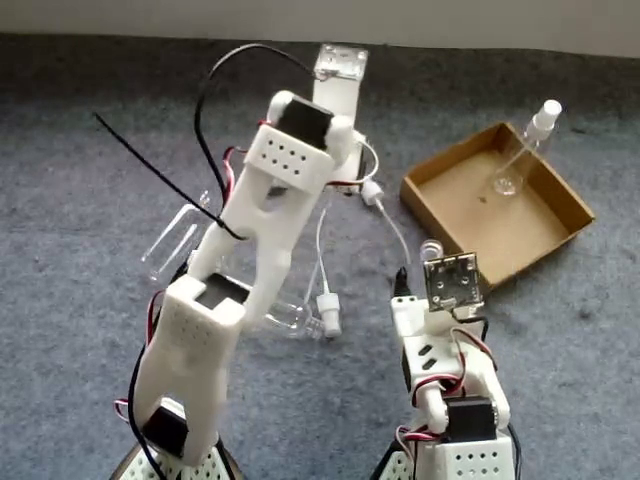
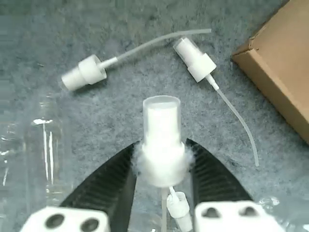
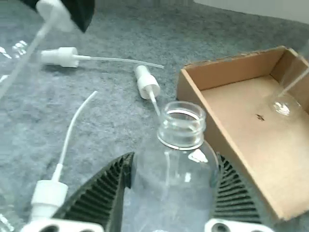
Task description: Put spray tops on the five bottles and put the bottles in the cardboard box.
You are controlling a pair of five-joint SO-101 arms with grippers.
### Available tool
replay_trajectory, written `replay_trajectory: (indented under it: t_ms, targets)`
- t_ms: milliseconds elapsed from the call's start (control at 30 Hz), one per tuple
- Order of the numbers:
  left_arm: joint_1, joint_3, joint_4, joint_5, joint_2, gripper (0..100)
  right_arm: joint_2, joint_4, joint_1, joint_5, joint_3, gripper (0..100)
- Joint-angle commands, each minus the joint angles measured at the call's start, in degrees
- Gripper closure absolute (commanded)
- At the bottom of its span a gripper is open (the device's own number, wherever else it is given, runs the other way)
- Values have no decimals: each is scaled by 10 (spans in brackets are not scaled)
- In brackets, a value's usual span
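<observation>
Spray top (image 2: 161,121) pinched at its collar by left end effector (image 2: 162,145), likely for fitting | open-necked bottle (image 3: 181,125) clamped in right end effector (image 3: 174,162) near cardboard box (image 3: 241,96), neck left free for a top | capped bottle (image 1: 520,150) leans in box | held bottle's base cut off; clear bottles on worktop (image 2: 48,29) hard to count

An indoor room, kind unclear: grey carpet (image 1: 80,150) underlies everything, a pale wall (image 1: 450,18) edges it.
</observation>
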Motion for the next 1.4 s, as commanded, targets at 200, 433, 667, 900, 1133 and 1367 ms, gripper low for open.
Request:
replay_trajectory:
  t_ms: [200,433,667,900,1133,1367]
  targets:
    - [-29,58,11,-92,-276,995,-7,-184,-92,-3,28,832]
    - [-27,239,4,-95,-452,994,-7,-274,-109,-4,89,832]
    - [-26,302,-97,-113,-574,995,-7,-305,-200,-4,123,832]
    - [-26,399,-240,-110,-669,995,-1,-298,-237,-4,123,832]
    - [-23,588,-438,-109,-771,995,-4,-241,-249,-4,123,832]
    - [88,806,-641,-113,-912,995,-6,-205,-247,-4,123,832]
